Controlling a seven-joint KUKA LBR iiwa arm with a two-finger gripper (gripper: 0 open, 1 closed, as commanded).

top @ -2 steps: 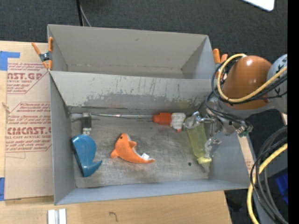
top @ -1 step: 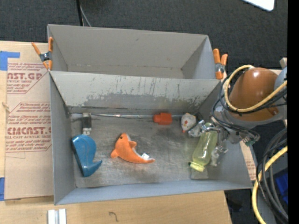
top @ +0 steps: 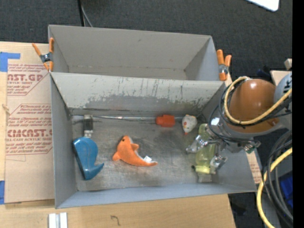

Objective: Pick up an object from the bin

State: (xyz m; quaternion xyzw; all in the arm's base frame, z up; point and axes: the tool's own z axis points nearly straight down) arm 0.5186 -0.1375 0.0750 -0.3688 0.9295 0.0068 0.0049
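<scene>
Grey bin (top: 64,141), front compartment: six loose things, one of each.
- One blue whale-shaped toy (top: 86,157), left end, near front wall.
- One small dark piece with grey end, left end, behind whale.
- One orange fish toy (top: 129,155), mid floor, well apart from whale.
- One thin metal rod with orange end (top: 166,121), lying along back wall.
- One small white-and-orange piece (top: 188,123), just beside rod's orange end.
- One pale yellow-green translucent piece (top: 203,158), right end.

Hand (top: 205,156) low at right end, pinching yellow-green piece between two metal fingers (top: 192,148). Piece sits low, near floor by right wall.

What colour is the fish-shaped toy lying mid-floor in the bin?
The fish-shaped toy is orange, whitish at one end; the camera view shows it best.
</scene>
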